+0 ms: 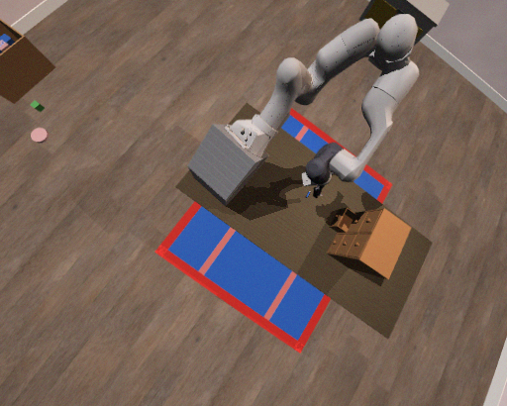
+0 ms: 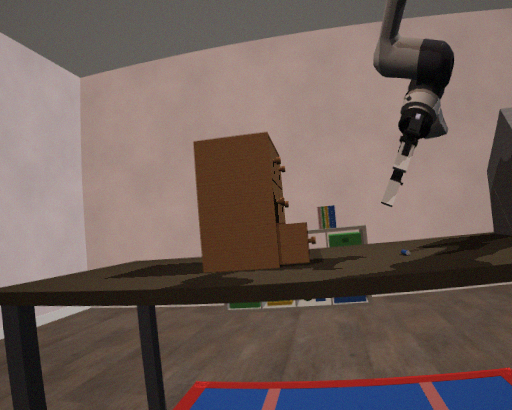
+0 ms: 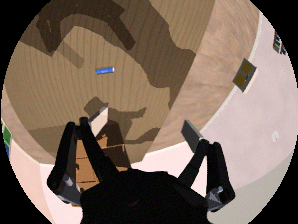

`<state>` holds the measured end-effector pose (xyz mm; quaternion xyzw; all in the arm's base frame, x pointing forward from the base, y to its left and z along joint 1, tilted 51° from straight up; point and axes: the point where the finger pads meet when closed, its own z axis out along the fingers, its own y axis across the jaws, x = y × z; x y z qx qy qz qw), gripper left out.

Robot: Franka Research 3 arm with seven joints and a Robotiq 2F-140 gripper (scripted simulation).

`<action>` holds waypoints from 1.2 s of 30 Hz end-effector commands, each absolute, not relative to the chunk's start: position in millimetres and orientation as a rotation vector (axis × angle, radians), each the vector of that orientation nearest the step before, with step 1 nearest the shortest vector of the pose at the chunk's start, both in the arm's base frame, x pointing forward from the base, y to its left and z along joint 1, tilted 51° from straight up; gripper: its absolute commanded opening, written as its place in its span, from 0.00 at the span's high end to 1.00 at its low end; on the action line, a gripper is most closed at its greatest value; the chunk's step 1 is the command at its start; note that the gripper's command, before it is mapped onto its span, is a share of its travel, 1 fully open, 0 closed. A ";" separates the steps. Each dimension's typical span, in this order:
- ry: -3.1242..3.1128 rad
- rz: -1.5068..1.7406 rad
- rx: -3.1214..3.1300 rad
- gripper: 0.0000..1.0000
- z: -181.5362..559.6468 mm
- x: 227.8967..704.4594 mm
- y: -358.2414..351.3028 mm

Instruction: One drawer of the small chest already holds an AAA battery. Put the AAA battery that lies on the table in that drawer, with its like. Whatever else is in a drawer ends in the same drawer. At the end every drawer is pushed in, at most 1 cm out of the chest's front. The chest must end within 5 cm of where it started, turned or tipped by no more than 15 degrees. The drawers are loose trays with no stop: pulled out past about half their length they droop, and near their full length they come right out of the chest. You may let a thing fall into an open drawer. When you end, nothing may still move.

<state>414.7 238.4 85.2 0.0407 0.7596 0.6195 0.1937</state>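
Top view: small wooden chest (image 1: 374, 243) sits on the dark worktop (image 1: 280, 223), its front facing the arm; one drawer (image 1: 344, 219) at the front's end stands pulled out, the others look flush. AAA battery (image 1: 308, 194), a small blue cylinder, lies on the worktop just beside the gripper (image 1: 318, 190) as seen from above, well apart from the chest. Grey block (image 1: 226, 163) under the arm's base stands at the far side of the worktop from the chest

Exterior view adds height: gripper (image 2: 394, 192) hangs well above the worktop (image 2: 133, 285), tilted, fingertips pointing down and toward the chest (image 2: 235, 200). Battery (image 2: 404, 252) rests on the surface below it, untouched. This view shows that the open drawer (image 2: 294, 243) is the lowest one, with knobs of the shut drawers stacked above it. Contents of the drawer not visible from here or from above

Wrist view: battery (image 3: 104, 70) lies ahead of the jaws on the worktop (image 3: 166, 23), lengthwise across the frame. Part of the chest shows low behind the left finger, its orange-brown wood and drawer lines clear enough to make out

Jaws: spread fully apart, nothing between them, touching nothing
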 end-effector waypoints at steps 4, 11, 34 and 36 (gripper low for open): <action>1.969 1.641 0.080 0.00 88.2 430.6 244.9; 1.836 1.488 0.210 0.00 77.4 453.7 241.5; 1.734 1.002 0.396 0.00 28.4 473.0 190.5; 1.734 0.984 0.400 0.00 26.5 472.7 188.3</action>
